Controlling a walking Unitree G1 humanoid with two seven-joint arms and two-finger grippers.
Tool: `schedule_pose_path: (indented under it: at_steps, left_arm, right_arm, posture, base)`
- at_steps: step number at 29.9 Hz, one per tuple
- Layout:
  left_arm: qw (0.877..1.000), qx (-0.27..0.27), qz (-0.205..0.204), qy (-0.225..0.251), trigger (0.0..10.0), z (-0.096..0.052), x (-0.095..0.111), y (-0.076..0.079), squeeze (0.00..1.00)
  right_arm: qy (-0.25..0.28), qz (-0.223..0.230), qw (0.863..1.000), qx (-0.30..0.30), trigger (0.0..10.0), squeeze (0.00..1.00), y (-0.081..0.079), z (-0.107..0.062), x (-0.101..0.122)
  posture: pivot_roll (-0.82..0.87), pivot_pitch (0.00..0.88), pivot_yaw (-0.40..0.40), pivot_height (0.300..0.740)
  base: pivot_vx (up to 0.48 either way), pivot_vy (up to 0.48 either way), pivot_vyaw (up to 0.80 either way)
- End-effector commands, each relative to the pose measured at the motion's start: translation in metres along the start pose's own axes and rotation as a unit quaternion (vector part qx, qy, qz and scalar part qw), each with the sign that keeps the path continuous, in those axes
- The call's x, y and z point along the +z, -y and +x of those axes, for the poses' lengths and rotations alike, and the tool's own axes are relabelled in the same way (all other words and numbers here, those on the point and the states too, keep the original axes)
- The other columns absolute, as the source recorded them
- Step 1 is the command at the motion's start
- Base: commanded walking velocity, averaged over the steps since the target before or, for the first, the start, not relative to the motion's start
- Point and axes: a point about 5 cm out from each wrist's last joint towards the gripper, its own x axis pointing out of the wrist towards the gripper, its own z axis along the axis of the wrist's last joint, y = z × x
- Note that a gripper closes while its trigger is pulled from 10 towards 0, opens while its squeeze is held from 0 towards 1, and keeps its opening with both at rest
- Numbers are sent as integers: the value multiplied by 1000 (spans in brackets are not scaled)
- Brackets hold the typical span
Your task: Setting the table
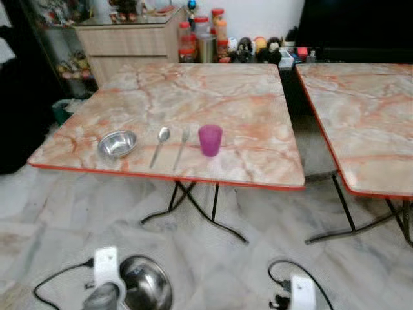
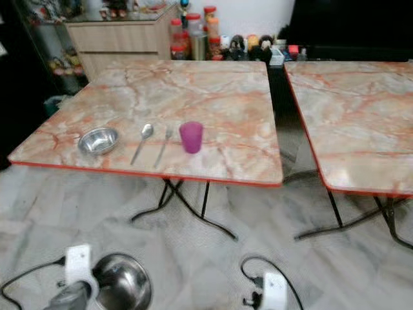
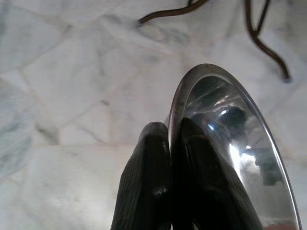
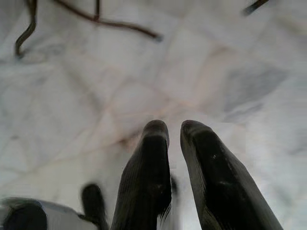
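Observation:
A marble-patterned table with a red edge stands ahead. Near its front edge lie a small steel bowl, a spoon, a fork and a purple cup in a row. Low at my left, above the floor, my left gripper is shut on the rim of a second steel bowl, one finger inside and one outside. My right gripper hangs low at my right over the floor, slightly open with nothing in it.
A second marble table stands to the right across a narrow gap. Black folding legs spread under the near table. A wooden cabinet and several jars line the back wall. The floor is pale marble tile.

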Motion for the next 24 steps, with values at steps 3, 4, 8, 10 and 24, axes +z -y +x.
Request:
schedule_pose_path:
  at_steps: [3, 4, 8, 10, 24]
  left_arm:
    - [1000, 10, 2, 9, 10000, 1, 6, -8, 0]
    - [1000, 10, 2, 8, 10000, 1, 6, -8, 0]
    - [1000, 9, 3, 7, 10000, 0, 5, -8, 0]
    - [1000, 9, 3, 6, 10000, 0, 4, -8, 0]
    - [1000, 1, 3, 6, 10000, 0, 3, -5, 0]
  right_arm:
    - [9, 3, 1000, 10, 10000, 0, -9, 2, 6]
    - [9, 4, 1000, 10, 10000, 0, -8, 2, 6]
    - [8, 3, 1000, 9, 10000, 0, -8, 2, 5]
    - [8, 2, 1000, 9, 10000, 0, -8, 2, 5]
    - [2, 14, 1000, -1, 10000, 0, -6, 2, 5]
  posture:
    - [15, 0, 9, 740]
    - [14, 0, 10, 740]
    - [12, 0, 11, 740]
    - [10, 0, 11, 740]
    - [6, 0, 10, 740]
  base:
    - [245, -382, 0]
    - [247, -379, 0]
    - [245, -379, 0]
    - [247, -379, 0]
    - [250, -379, -102]
